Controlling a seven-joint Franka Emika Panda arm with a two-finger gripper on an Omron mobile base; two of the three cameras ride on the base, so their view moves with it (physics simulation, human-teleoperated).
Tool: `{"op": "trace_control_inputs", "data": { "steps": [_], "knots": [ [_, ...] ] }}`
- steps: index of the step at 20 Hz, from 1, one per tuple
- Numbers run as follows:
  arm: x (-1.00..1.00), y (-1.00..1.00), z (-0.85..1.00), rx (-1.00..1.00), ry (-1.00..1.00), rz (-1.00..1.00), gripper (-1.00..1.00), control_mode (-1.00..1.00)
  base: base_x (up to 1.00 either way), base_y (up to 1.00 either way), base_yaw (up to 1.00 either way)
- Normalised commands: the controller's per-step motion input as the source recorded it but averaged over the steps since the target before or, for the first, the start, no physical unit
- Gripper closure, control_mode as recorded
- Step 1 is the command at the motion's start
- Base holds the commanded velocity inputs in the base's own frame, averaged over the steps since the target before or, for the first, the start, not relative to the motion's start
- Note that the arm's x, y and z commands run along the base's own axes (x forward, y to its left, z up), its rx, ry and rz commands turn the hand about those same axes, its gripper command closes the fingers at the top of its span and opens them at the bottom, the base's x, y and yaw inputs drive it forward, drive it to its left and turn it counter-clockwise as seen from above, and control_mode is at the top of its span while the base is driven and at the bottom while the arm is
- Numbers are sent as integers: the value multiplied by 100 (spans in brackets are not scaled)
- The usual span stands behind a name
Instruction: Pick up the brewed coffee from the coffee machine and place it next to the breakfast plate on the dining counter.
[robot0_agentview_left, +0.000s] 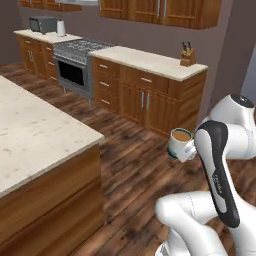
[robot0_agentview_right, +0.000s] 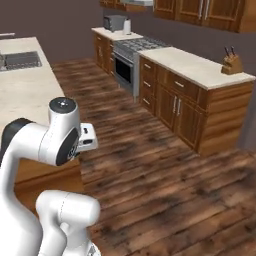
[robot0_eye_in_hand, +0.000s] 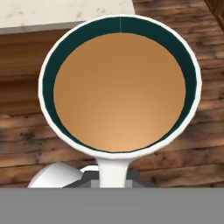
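You've got the brewed coffee (robot0_agentview_left: 180, 143) pinched by its handle in the gripper (robot0_eye_in_hand: 113, 177), carried mid-air over wood floor, just off the dining counter (robot0_agentview_left: 35, 135) corner. It's filled to a little below the rim, so any wrist tilt or hard base stop probably slops it.

Location: a domestic kitchen, rendered.

We note wooden base cabinets (robot0_agentview_left: 150, 97) with silver handles under a pale worktop (robot0_agentview_left: 150, 61), and matching wall cabinets (robot0_agentview_left: 160, 11) above. A steel stove (robot0_agentview_left: 75, 62) with a dark oven door sits between cabinet runs. We record a knife block (robot0_agentview_left: 187, 56) on the worktop, a dark toaster oven (robot0_agentview_left: 42, 24) on the far worktop, and a sink basin (robot0_agentview_right: 20, 60) set in a speckled stone dining counter (robot0_agentview_left: 35, 130). The floor (robot0_agentview_right: 165, 170) is dark wood planking.
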Motion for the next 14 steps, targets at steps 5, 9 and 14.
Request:
{"op": "trace_control_inputs", "data": {
  "steps": [5, 9, 14],
  "knots": [
    [0, 0, 0, 0, 0, 0, 100, 100, 51, -27, 83],
    [0, 0, 0, 0, 0, 0, 100, 100, 0, 36, 74],
    [0, 0, 0, 0, 0, 0, 100, 100, 3, 100, 51]
  ]
}}
